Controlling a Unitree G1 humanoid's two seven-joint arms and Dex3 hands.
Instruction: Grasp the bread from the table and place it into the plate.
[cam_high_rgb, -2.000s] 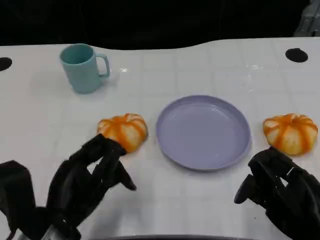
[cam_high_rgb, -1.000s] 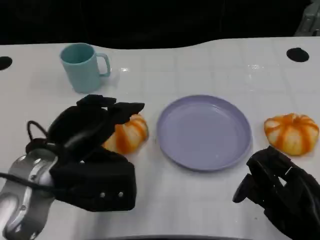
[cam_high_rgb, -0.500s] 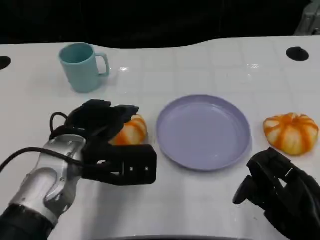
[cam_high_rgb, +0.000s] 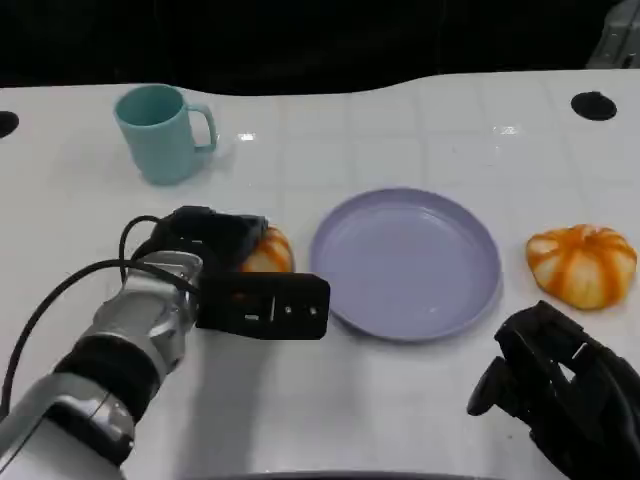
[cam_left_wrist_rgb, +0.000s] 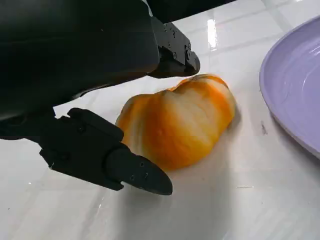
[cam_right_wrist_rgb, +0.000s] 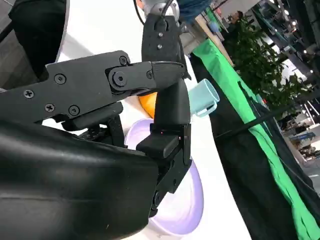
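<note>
Head view: left hand (cam_high_rgb: 222, 262) sits over the pumpkin-shaped bread (cam_high_rgb: 264, 252), which lies on the white table (cam_high_rgb: 400, 130) just beside the purple plate (cam_high_rgb: 405, 262), on the hand's plate side. Fingers cover most of the bun; can't tell contact from here. Right hand (cam_high_rgb: 560, 395) hovers low near the table edge, fingers curled in, nothing in them. A second bread (cam_high_rgb: 582, 264) lies ahead of it, to the right of the plate. Teal mug (cam_high_rgb: 160, 133) is well beyond the left hand.

Left wrist view: fingers (cam_left_wrist_rgb: 125, 167) bracket the bread (cam_left_wrist_rgb: 177, 125) — one alongside near the table, one arching over the top. A sliver of gap shows on the lower side, so I read the hand as apart around the bun, not clamped. Plate rim (cam_left_wrist_rgb: 285, 100) is just past the bun.

Right wrist view: right hand (cam_right_wrist_rgb: 150, 120) has fingers folded together, holding nothing; plate (cam_right_wrist_rgb: 185, 210) and mug (cam_right_wrist_rgb: 202, 97) lie beyond it.

Risks, my read:
- Closing off-centre on a rounded, soft bun could squirt it sideways into the plate rim.
- A lower finger dragging on the table may roll the bun instead of seating under it.
- Too firm a squeeze would squash it.
</note>
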